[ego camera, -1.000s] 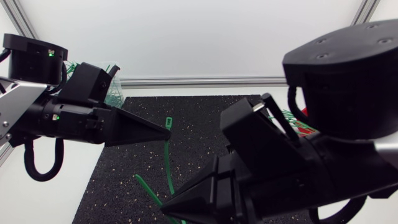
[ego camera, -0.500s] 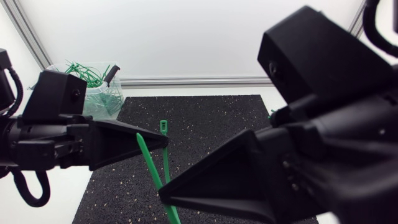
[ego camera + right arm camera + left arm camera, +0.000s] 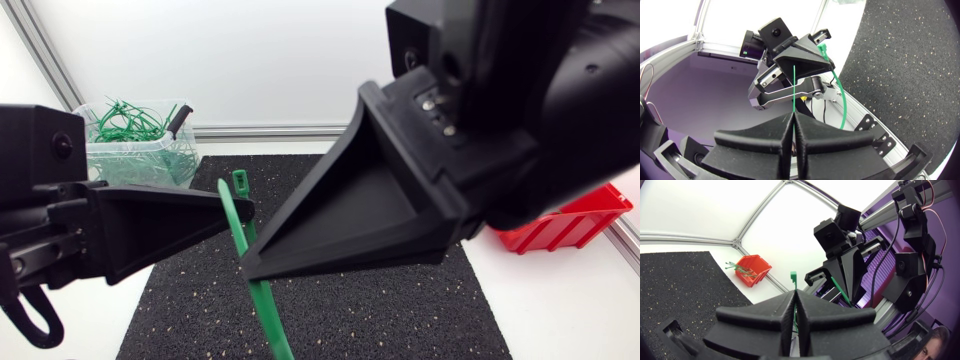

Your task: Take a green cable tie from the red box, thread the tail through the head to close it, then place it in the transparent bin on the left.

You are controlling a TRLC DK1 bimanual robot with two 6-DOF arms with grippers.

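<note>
left gripper and right gripper each pinch the green cable tie tight above the black mat.

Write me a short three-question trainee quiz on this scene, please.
1. True or false: the left gripper is shut on the green cable tie.
2. The red box sits: A. right of the black mat; B. left of it; C. on it.
3. What does the transparent bin hold?

Key: 1 true; 2 A; 3 green cable ties.
</note>
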